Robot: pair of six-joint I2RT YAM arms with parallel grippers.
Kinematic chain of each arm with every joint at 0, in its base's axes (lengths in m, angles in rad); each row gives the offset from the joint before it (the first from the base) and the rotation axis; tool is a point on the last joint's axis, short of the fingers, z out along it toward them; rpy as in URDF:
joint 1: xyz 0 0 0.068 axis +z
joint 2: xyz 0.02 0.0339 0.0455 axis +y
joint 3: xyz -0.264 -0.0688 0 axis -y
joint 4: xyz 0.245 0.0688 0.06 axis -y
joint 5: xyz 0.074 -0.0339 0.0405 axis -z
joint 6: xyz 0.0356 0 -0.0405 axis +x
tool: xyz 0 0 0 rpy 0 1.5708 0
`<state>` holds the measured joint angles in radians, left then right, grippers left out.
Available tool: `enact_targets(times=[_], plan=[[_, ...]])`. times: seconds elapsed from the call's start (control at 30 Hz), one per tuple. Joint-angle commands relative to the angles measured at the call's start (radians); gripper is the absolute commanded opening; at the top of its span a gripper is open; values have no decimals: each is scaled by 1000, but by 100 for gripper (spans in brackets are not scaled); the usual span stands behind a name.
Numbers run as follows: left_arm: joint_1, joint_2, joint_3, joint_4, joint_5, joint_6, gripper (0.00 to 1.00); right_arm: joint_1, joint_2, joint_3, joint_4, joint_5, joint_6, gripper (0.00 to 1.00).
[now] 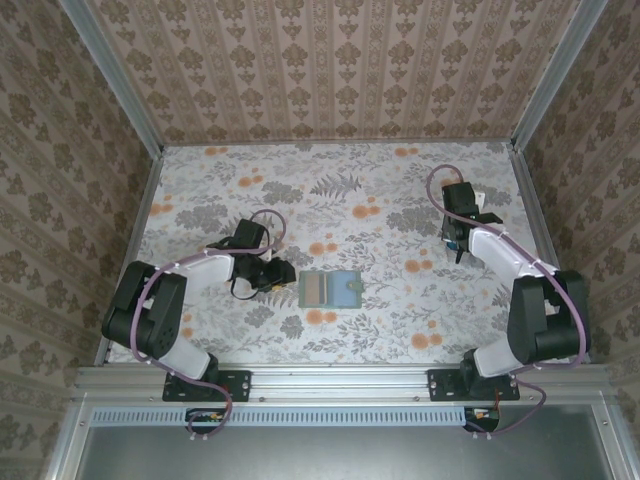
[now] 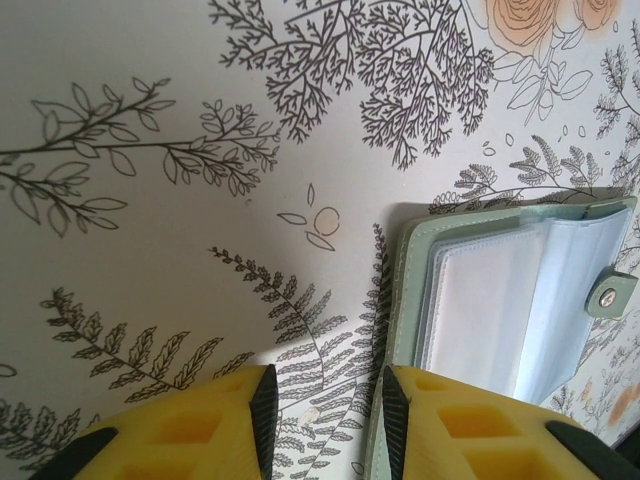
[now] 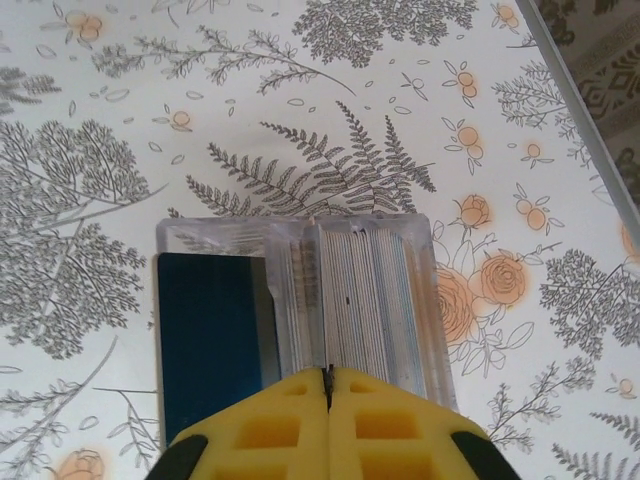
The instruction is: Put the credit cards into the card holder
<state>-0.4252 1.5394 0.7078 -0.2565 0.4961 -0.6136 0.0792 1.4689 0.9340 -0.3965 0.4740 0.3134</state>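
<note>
The sage-green card holder lies open at the table's middle, its snap tab on the right. In the left wrist view its clear inner sleeves look pale. My left gripper stands open just left of it. One yellow finger overlaps the holder's left edge, and only tablecloth shows in the gap of the left gripper. At the right, my right gripper is shut on nothing, above the stack of credit cards. A dark blue card lies flat beside them.
The cards stand on edge in a clear plastic box near the table's right side. The right gripper hangs over it, close to the aluminium frame rail. Patterned walls enclose the floral tabletop.
</note>
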Motion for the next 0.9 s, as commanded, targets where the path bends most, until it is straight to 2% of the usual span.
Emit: enact_targets(times=[0.0, 0.13, 0.4, 0.5, 0.67, 0.87], plan=[[-9, -24, -11, -13, -8, -9, 36, -3, -40, -1, -30, -17, -16, 0], [-8, -20, -8, -18, -5, -3, 36, -1, -71, -7, -20, -72, -28, 0], [-6, -33, -8, -22, -6, 6, 36, 25, -232, -15, -41, -148, -10, 0], [-9, -47, -22, 12, 9, 1, 36, 25, -296, -18, -65, -280, -9, 0], [-8, -57, -16, -2, 19, 10, 36, 25, -415, -84, -31, -584, 25, 0], [-9, -50, -10, -5, 19, 19, 36, 28, -421, -186, 74, -948, 166, 0]])
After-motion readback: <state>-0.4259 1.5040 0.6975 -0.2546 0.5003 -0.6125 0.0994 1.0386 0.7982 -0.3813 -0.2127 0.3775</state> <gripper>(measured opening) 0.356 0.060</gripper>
